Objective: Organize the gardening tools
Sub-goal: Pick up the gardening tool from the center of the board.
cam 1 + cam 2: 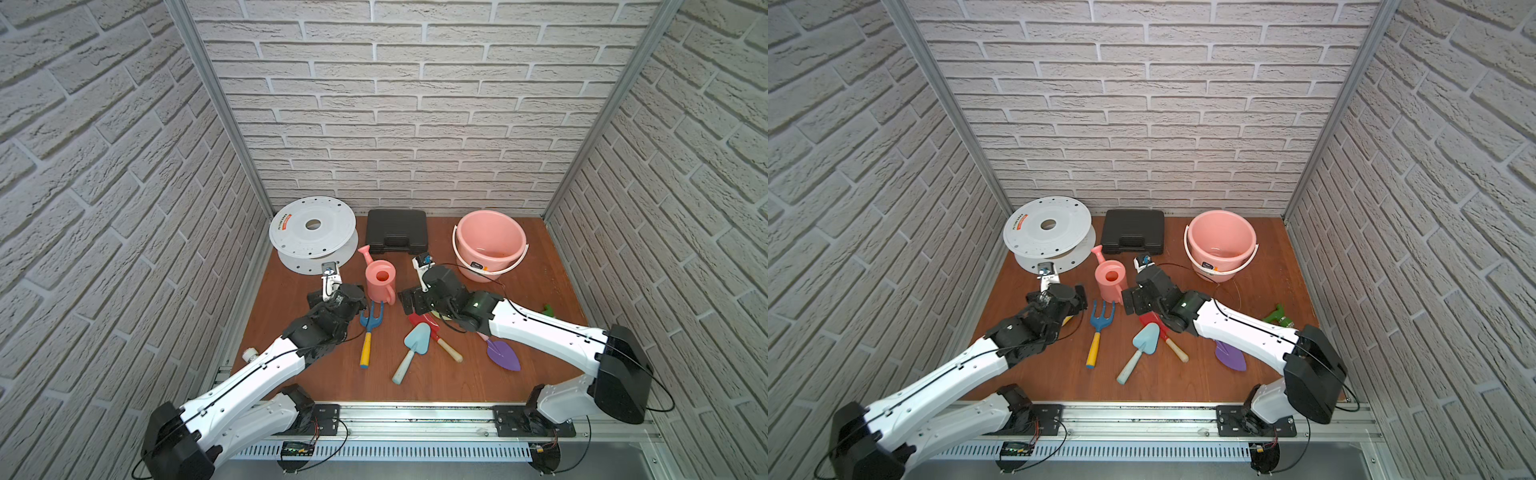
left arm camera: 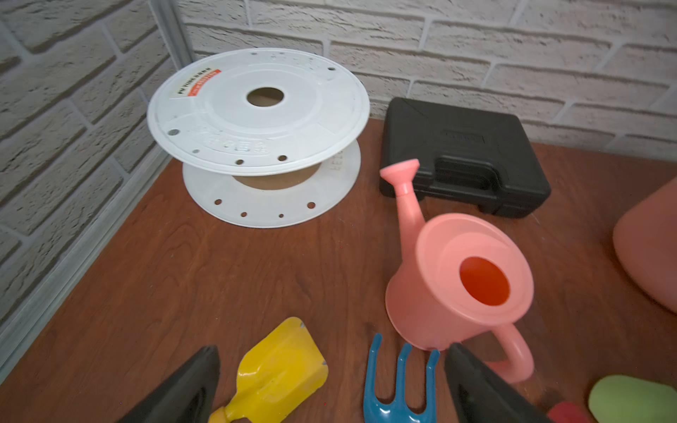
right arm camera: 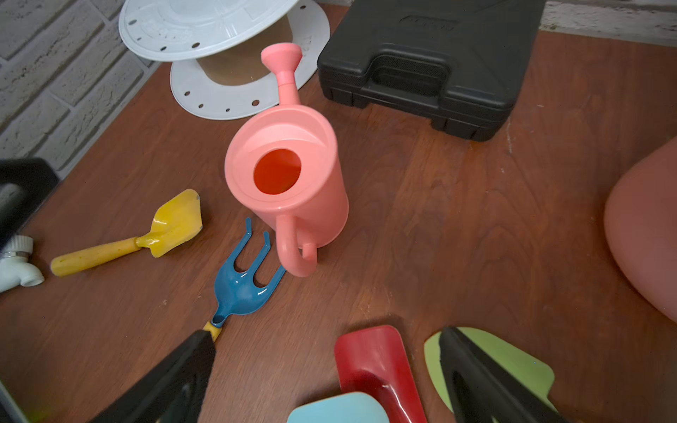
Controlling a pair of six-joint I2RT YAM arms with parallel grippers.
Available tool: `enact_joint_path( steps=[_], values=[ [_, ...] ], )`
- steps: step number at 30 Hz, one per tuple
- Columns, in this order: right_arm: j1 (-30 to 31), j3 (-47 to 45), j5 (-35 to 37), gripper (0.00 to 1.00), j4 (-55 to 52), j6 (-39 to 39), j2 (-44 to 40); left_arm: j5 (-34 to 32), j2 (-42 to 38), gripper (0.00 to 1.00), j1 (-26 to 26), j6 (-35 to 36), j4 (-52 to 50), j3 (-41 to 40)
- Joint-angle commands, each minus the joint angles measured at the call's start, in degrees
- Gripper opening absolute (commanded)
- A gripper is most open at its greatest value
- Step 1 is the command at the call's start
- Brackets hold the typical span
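Left end effector (image 2: 329,351), right end effector (image 3: 326,335) are gaping empty.
Pink plastic watering can (image 1: 380,284), likely light, stiff, is offering its loop handle (image 3: 284,245).

Lab test booth; faux-brick walls (image 1: 395,104); aluminium rail (image 1: 415,419)

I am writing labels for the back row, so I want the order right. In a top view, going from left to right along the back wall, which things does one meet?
white spool → black plastic case with a handle → pink bucket
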Motion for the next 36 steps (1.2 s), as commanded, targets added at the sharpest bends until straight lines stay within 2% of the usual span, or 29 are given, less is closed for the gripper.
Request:
enact_joint_path(
  steps=[1,6,11,14,16,17,25,29,36],
  values=[
    [1.0,4.3,-0.1,0.99,2.8,-1.5,3.7,-2.0,-6.6,0.98,2.9,-2.5,-3.4,-3.6],
    [3.2,11.5,0.4,0.99,0.3,-2.6,12.1,-1.7,-12.7,0.98,3.3,-2.9,-0.6,-8.1],
    [3.4,16.9,-0.9,0.75,-1.7,-3.3,17.8,-0.9,-11.6,0.98,3.9,-3.0,-0.6,-7.4],
    [3.8,18.7,-0.2,0.69,-2.2,-3.8,20.0,-0.6,-10.7,0.98,3.9,-3.1,-0.8,-7.5],
    [4.0,19.6,0.4,0.59,-2.4,-4.2,21.3,-0.4,-10.7,0.98,4.0,-3.2,-0.7,-7.6],
    [4.1,20.2,0.7,0.57,-3.0,-4.3,21.8,-0.4,-10.6,0.98,4.0,-3.3,-0.6,-7.7],
    [4.2,20.7,4.9,0.58,-4.5,-4.2,24.9,0.4,-10.5,0.98,4.2,-3.1,0.2,-7.9],
    [5.0,20.4,3.6,0.59,-3.8,-5.1,23.2,0.4,-10.0,0.98,4.3,-3.0,0.3,-7.9],
    [6.8,20.0,8.0,0.60,-3.7,-6.4,19.1,0.6,-9.9,0.98,4.4,-3.2,0.4,-8.0]
  ],
)
